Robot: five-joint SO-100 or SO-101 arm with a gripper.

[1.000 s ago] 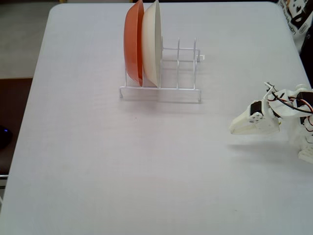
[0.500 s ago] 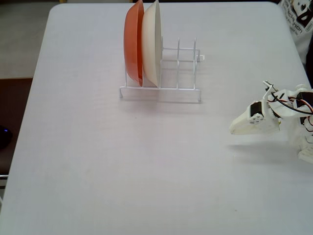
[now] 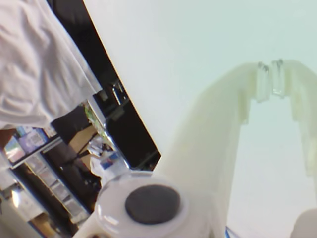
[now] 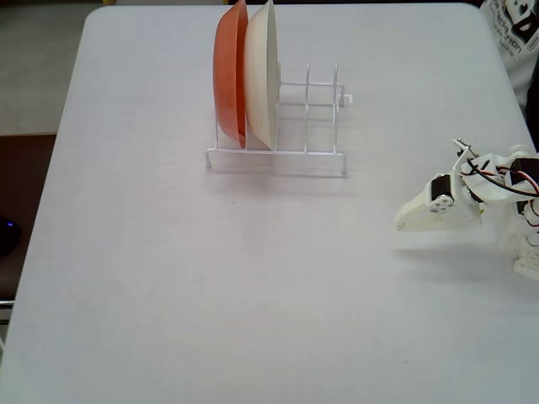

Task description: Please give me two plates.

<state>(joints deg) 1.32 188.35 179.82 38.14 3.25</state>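
The yellow plate and the light blue plate are out of view in both frames. My white gripper (image 4: 404, 221) hovers low over the table's right side in the fixed view, pointing left, well to the right of and in front of the rack. In the wrist view the gripper (image 3: 270, 79) has its fingertips touching, with nothing between them, over the bare white table.
A white wire dish rack (image 4: 307, 126) stands at the back middle and holds an orange plate (image 4: 227, 71) and a cream-white plate (image 4: 265, 71) upright in its left slots. A person in a white shirt (image 3: 34, 64) stands by the table's right far edge (image 4: 515, 34).
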